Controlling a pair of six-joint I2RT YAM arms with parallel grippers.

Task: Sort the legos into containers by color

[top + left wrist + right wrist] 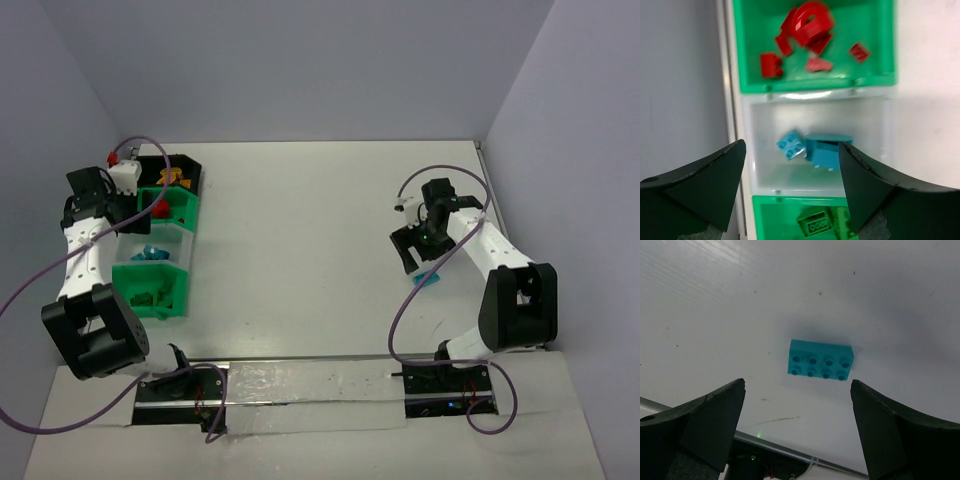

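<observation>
teal brick: flat on the bench, studs up, right side, well apart from the bins at far left
nearer arm: right, hovering over the brick
right fingers: wide, holding nothing; brick sits between them, just ahead of the tips
long axis: runs finger to finger, so closing would likely pinch the short ends
left fingers: wide, empty, over the pale bin
likely target: pale bin, already holding teal bricks

White table between plain pale blue-grey walls, with a shiny silvery strip along its near edge.
</observation>
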